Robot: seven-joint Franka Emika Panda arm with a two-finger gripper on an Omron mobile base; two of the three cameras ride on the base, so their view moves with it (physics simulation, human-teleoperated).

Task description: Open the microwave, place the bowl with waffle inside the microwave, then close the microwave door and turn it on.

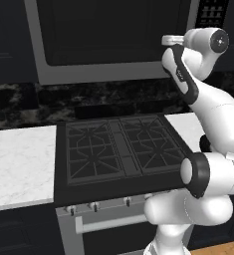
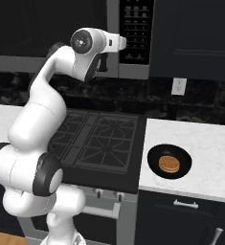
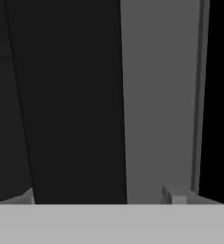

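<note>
Microwave (image 1: 113, 35) hangs above black gas stove (image 1: 118, 149), microwave door (image 1: 116, 72) shut. Gripper (image 2: 104, 64) raised close at door's right edge, beside keypad strip (image 2: 135, 28). In hand view fingertips (image 3: 173, 194) stand apart, dark door panel and grey frame between them, jaws wide, nothing held. On white counter (image 2: 205, 139) right of stove, black bowl (image 2: 169, 161) holds waffle (image 2: 169, 164).
</note>
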